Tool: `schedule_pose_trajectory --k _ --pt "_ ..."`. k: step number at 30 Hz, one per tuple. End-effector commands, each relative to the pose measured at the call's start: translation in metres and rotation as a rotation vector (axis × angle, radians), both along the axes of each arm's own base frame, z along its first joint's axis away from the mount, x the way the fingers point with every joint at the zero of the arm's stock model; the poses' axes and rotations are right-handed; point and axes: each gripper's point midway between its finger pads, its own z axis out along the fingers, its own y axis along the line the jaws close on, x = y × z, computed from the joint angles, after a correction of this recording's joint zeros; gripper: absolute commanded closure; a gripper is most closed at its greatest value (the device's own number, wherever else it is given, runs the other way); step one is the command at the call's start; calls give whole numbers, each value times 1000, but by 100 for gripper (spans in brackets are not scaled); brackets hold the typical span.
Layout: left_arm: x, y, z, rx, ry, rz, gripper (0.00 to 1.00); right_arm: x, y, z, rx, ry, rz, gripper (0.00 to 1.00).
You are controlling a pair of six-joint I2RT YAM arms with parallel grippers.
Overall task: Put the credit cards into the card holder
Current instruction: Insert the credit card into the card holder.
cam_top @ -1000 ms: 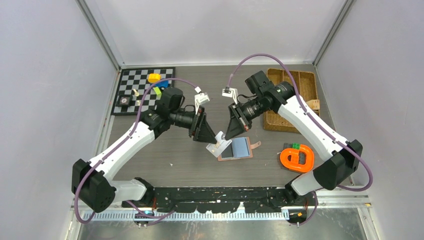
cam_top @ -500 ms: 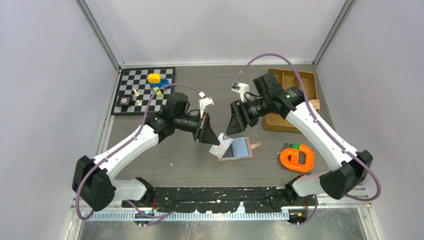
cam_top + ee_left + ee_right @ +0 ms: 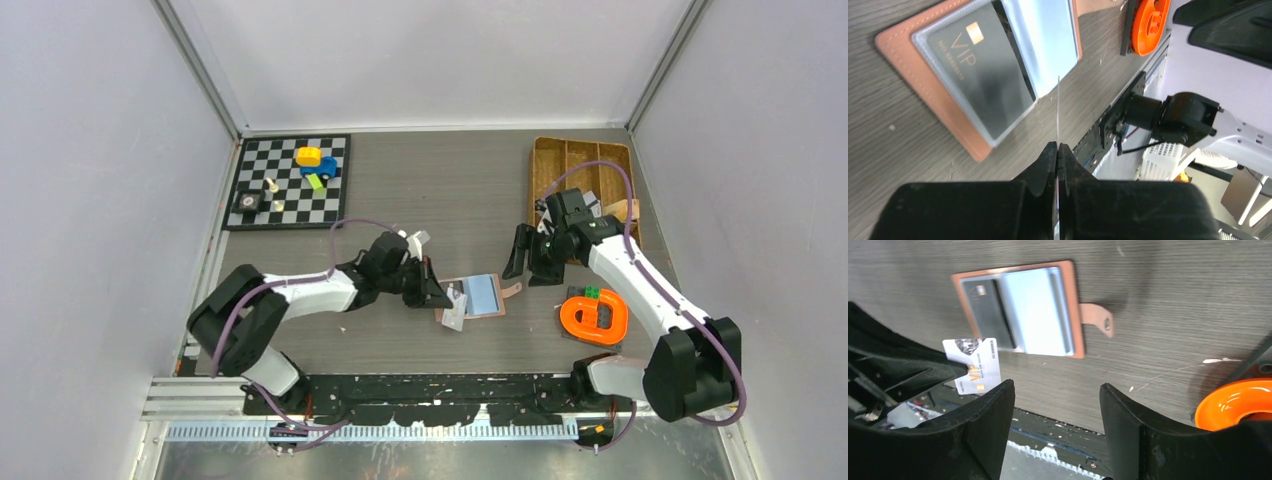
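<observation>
**Grey wood-grain table** (image 3: 440, 200) carrying 4 things. The card holder (image 3: 480, 296) lies open and flat near the middle, inner face up, its snap tab pointing right. A checkerboard mat (image 3: 335, 205) lies well apart, to its far left. A compartmented wooden tray (image 3: 580, 141) lies to its far right. An orange ring (image 3: 572, 318) on a dark base sits near its right side.

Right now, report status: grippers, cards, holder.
Left gripper shut on white card beside card holder. Right gripper open, empty. Black card already slotted. Nothing in the way.
</observation>
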Motion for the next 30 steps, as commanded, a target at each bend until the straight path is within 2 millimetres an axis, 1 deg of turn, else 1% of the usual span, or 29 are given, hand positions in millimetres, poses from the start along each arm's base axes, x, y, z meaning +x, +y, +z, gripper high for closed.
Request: schedule_pose_trajectory --k 1,6,9,14,19,22,25,30 --pt "24 -32 18 -112 -52 99 100 24 -11 -16 -55 -53 -96 33" --pt "30 -31 -5 -77 -8 161 100 35 -6 -34 -42 -42 -115 39" --pt "32 -32 -13 -63 2 172 100 39 -11 -51 -86 -13 -132 43" --pt "36 -28 -20 -25 0 203 100 37 -17 -70 -127 29 -141 46" --pt "36 -24 -25 5 4 210 100 35 -17 -79 -129 48 -138 50" --pt "36 -22 -28 17 10 218 100 35 -16 -82 -128 61 -133 57" --pt "35 -21 -30 21 10 218 100 33 -16 -85 -133 73 -131 65" --pt "36 -29 -28 -20 7 193 100 31 -17 -90 -141 92 -130 73"
